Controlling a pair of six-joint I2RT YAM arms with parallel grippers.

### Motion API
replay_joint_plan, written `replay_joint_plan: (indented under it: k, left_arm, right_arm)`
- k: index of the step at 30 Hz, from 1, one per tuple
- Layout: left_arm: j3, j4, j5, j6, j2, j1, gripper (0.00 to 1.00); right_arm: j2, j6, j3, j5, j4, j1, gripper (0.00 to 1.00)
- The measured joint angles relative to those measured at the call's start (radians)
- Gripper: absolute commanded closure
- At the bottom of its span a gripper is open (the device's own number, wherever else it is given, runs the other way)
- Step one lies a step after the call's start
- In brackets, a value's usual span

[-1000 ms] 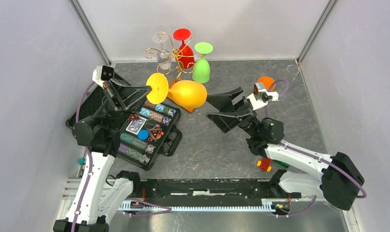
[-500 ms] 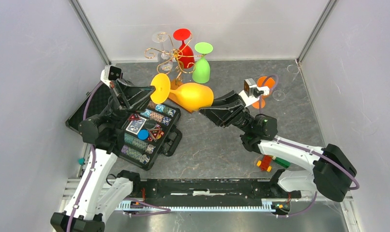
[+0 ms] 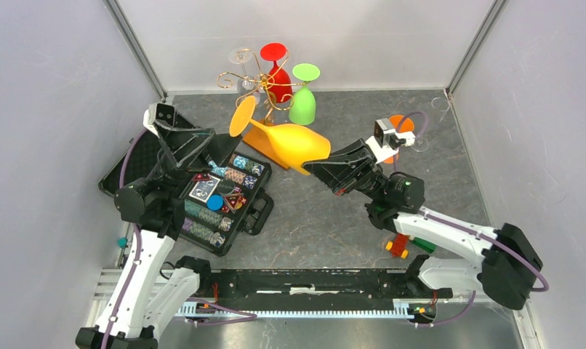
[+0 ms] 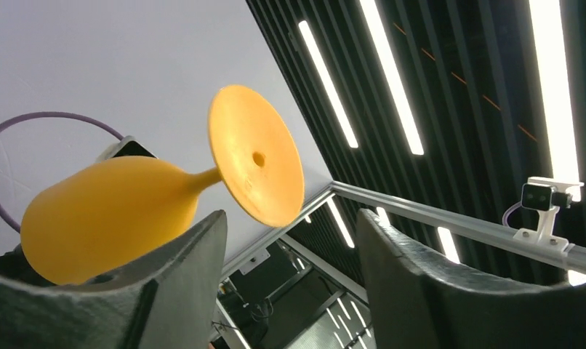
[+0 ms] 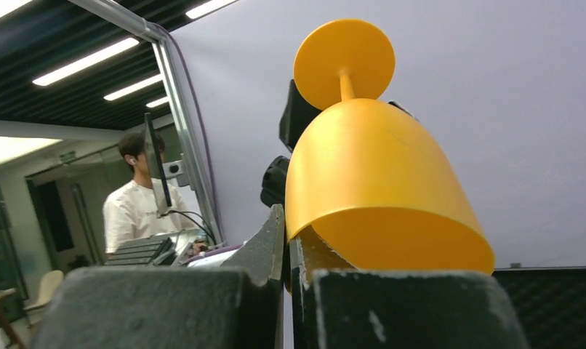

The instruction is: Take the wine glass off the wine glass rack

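Yellow wine glass [image 3: 286,142] is off the rack [image 3: 257,83] and hangs in the air on its side, just in front of it, foot toward the left arm and mouth toward the right. The right claw [image 3: 312,166] is clenched on the wall of the bowl at the rim, one finger inside and one outside. The left claw [image 4: 290,225] is released, its fingers on either side of the foot without touching it. My read: you now carry on one thin pinch with the whole glass as a lever, so move slowly and keep the wrist steady. Draw the left claw straight back first. Swing the foot away from the red glass [image 3: 278,76] and green glass [image 3: 303,98], pass clear of the chip case [image 3: 217,200], and set down on bare table [image 3: 334,218].
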Motion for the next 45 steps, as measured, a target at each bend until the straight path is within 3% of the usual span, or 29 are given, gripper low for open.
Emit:
replay_joint_plan:
  k: [3, 8, 14, 22, 27, 34, 41, 45]
  left_arm:
    - [0.000, -0.028, -0.007, 0.056, -0.030, 0.000, 0.17]
    - [0.034, -0.118, -0.003, 0.193, -0.044, 0.000, 0.08]
    - [0.187, -0.261, 0.063, 0.415, 0.026, 0.000, 0.03]
    - [0.355, -0.706, 0.034, 0.938, 0.008, -0.001, 0.00]
    - [0.408, -0.936, -0.084, 1.207, -0.022, -0.001, 0.00]
    - [0.405, -1.104, -0.195, 1.407, -0.031, -0.001, 0.00]
    - [0.405, -1.194, -0.182, 1.454, -0.034, -0.001, 0.00]
    - [0.405, -1.233, -0.105, 1.485, -0.048, -0.001, 0.00]
  right_arm:
    - [-0.069, -0.092, 0.002, 0.005, -0.097, 0.000, 1.00]
    - [-0.233, -0.323, 0.061, 0.071, -0.434, 0.000, 1.00]
    - [-0.395, -0.620, 0.198, 0.352, -0.977, 0.000, 1.00]
    - [-0.303, -0.856, 0.472, 0.884, -1.588, -0.003, 1.00]
    - [-0.179, -0.908, 0.551, 1.011, -1.848, -0.005, 1.00]
    - [-0.039, -0.925, 0.661, 0.987, -2.073, -0.065, 1.00]
    - [0.072, -0.972, 0.731, 0.697, -2.173, -0.325, 1.00]
    - [0.188, -1.006, 0.815, 0.557, -2.227, -0.383, 1.00]
